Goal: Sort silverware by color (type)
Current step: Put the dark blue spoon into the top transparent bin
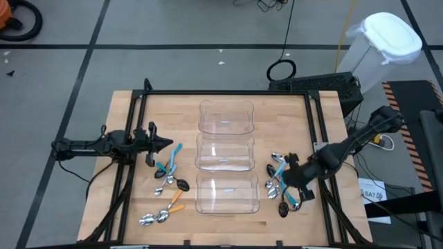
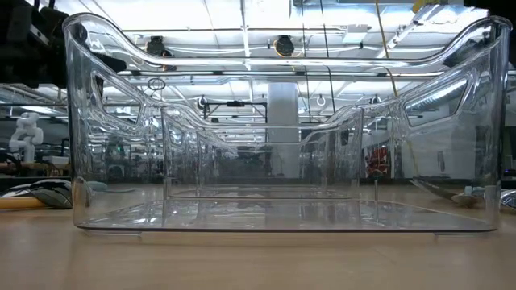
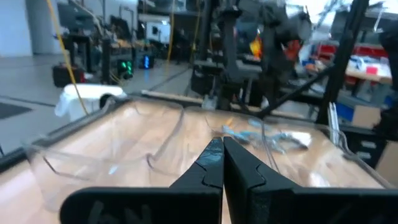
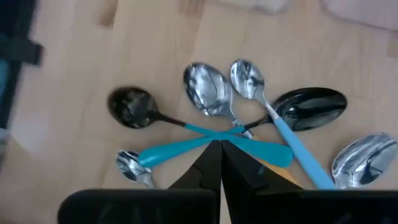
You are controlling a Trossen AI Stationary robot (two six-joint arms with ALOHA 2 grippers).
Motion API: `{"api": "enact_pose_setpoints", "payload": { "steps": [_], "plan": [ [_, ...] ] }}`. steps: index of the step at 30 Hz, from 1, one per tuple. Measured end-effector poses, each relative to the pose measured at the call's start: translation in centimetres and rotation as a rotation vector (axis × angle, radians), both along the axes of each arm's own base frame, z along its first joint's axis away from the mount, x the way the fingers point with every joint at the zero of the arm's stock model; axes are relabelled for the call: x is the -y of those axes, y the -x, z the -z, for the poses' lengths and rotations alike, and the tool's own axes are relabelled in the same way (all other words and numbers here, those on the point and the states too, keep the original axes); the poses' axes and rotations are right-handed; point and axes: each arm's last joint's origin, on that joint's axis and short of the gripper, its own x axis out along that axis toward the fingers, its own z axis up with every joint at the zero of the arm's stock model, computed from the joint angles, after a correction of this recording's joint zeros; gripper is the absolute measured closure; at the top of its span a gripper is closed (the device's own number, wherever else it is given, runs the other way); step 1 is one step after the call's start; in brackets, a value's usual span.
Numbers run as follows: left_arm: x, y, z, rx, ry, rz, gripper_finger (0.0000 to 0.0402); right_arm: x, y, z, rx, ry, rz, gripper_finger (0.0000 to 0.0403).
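The spoons lie in two piles on the table. The left pile (image 1: 168, 187) has light-blue and orange handles. The right pile (image 1: 280, 185) shows in the right wrist view as crossed light-blue handles (image 4: 211, 138) with silver bowls (image 4: 208, 90) and dark bowls (image 4: 311, 107). My right gripper (image 1: 285, 173) (image 4: 221, 146) is shut. My left gripper (image 1: 166, 144) (image 3: 222, 144) is shut above the table, just beyond the left pile toward the far edge, and points toward the bins. My right gripper comes at the right pile slanting from above and from the table's right. Its shut fingertips (image 4: 211, 155) show in its wrist view right at the crossing of two light-blue handles (image 4: 233, 132). Whether they touch the handles, I cannot tell.
Three clear plastic bins (image 1: 226, 160) stand in a row from the far to the near edge in the table's middle, between the piles; the nearest one (image 2: 282, 145) fills the low view. A black frame (image 1: 221, 93) borders the table. A white bin (image 1: 387, 41) stands beyond the far right corner.
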Motion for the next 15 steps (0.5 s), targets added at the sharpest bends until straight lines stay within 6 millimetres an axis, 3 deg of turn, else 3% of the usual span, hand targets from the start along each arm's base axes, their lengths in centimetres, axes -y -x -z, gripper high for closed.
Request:
{"api": "enact_pose_setpoints", "payload": {
  "steps": [7, 15],
  "plan": [
    [0.5, -0.4, -1.3, 0.100, -0.054, 0.018, 0.0401, -2.8, -0.7, 2.1, -0.039, 0.042, -0.133, 0.0362],
    [1.1, -2.5, -4.6, -0.022, -0.062, 0.012, 0.0401, -4.1, -1.6, 4.3, -0.084, 0.106, -0.226, 0.0278]
  ]
}}
